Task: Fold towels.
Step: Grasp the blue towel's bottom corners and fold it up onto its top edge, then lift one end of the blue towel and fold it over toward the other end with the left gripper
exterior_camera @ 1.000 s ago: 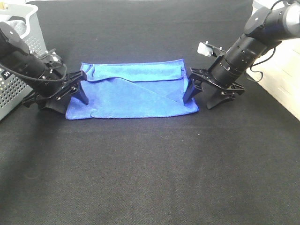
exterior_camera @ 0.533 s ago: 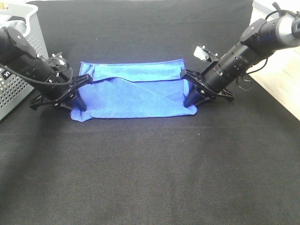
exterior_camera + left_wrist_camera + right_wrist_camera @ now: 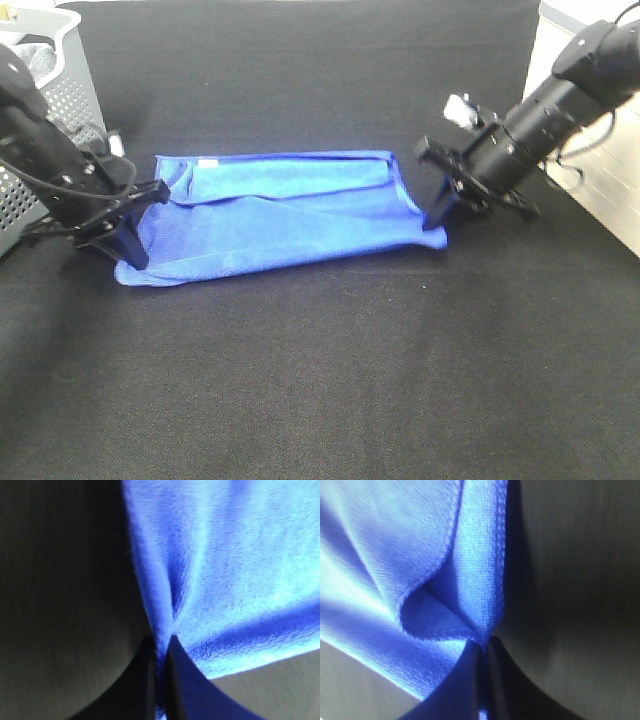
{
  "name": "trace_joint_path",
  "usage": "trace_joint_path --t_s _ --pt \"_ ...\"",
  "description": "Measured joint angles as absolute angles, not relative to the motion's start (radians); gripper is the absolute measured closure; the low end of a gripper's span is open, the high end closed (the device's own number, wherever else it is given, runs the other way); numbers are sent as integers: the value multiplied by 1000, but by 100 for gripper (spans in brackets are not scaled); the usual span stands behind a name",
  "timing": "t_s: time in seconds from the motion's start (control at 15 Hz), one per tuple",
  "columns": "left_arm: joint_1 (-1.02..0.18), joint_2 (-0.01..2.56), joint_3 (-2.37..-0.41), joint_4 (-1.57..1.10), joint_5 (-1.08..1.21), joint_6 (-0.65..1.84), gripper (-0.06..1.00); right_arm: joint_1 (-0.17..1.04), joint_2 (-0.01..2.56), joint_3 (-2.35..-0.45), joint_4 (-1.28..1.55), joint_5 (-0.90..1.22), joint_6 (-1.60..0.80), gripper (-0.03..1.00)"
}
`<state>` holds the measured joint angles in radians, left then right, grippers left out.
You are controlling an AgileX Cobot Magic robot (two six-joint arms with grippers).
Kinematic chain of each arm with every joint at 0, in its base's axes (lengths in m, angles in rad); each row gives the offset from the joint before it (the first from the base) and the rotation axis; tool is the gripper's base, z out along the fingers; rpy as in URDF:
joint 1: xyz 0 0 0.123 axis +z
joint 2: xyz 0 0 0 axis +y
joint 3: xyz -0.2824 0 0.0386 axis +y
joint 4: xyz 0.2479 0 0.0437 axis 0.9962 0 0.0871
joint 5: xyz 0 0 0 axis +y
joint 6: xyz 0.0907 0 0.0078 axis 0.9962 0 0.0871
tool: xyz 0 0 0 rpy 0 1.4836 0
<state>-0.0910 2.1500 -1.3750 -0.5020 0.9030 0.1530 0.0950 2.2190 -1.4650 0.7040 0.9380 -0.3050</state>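
Towel (image 3: 270,215), royal blue and partly folded, lies stretched on the black counter (image 3: 320,380) between the 2 hands. Left hand (image 3: 130,250) is clamped on its near left corner. The right hand (image 3: 435,215) is clamped on the right corner, pinching a stitched edge. A perforated basket (image 3: 60,110) stands beside the left arm.

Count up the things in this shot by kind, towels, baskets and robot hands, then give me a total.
blue towel: 1
grey perforated basket: 1
robot hands: 2 (left hand and right hand, each shut on an end of the towel)
total: 4
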Motion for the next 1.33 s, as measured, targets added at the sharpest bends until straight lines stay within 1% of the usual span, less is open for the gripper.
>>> trace_joint_path --t_s 0.07,0.13,0.4,0.47,0.53,0.6,0.73,0.87,1.13,1.33 --pt "-91 2115 -1332 -498 903 153 93 96 2182 -1391 704 920 -311 97" --pt "-91 2115 -1332 -498 903 153 93 96 2182 -1391 704 920 -311 97" --pt "-96 1980 -1055 -503 866 178 93 96 2041 -1082 706 832 -360 97" --pt "-96 1961 -1025 -506 850 178 93 96 2010 -1017 708 811 -368 97" --pt "-98 1916 -961 -509 809 179 93 96 1982 -960 709 789 -387 97" --pt "-99 1897 -951 -516 797 179 93 96 1978 -950 709 783 -395 97" --pt "-99 1870 -966 -526 780 179 93 96 1978 -965 720 777 -423 97" --pt "-99 1864 -1025 -541 757 178 93 96 1978 -1024 731 773 -444 97" --pt "-99 1921 -1180 -542 730 153 93 96 2006 -1215 731 775 -443 97" --pt "-98 2039 -1328 -541 710 151 93 96 2123 -1380 731 778 -443 97"
